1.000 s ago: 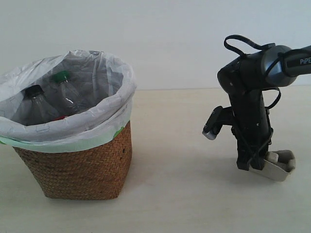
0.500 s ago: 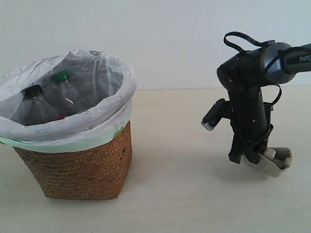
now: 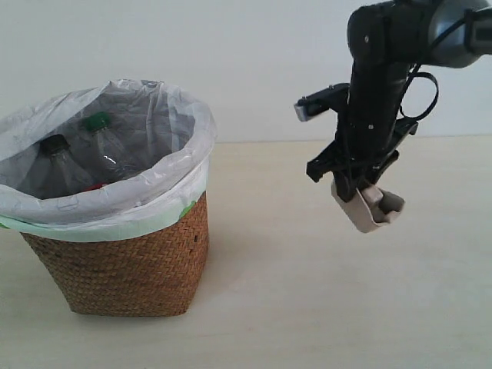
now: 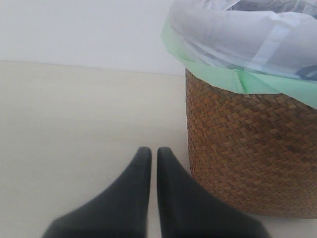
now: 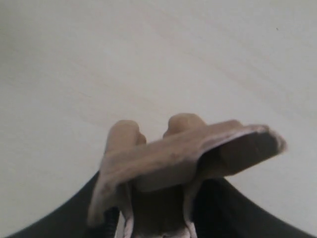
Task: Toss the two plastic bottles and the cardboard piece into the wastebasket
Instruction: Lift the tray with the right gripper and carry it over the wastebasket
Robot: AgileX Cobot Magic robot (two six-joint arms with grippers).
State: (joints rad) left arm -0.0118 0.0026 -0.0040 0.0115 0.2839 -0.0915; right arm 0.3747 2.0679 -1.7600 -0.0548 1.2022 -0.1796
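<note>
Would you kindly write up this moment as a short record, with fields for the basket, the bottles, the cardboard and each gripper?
wastebasket: stands on the table, bag-lined
green-capped bottle: inside the wastebasket
black-capped bottle: inside the wastebasket
cardboard piece: in the air, clear of the table, outside the wastebasket
right gripper: shut on the cardboard piece
left gripper: shut, empty, held well above the table beside the wastebasket

I get soft, even light, faint shadow beside the brown wicker wastebasket, and the beige pulp cardboard piece blurred close-up.
</note>
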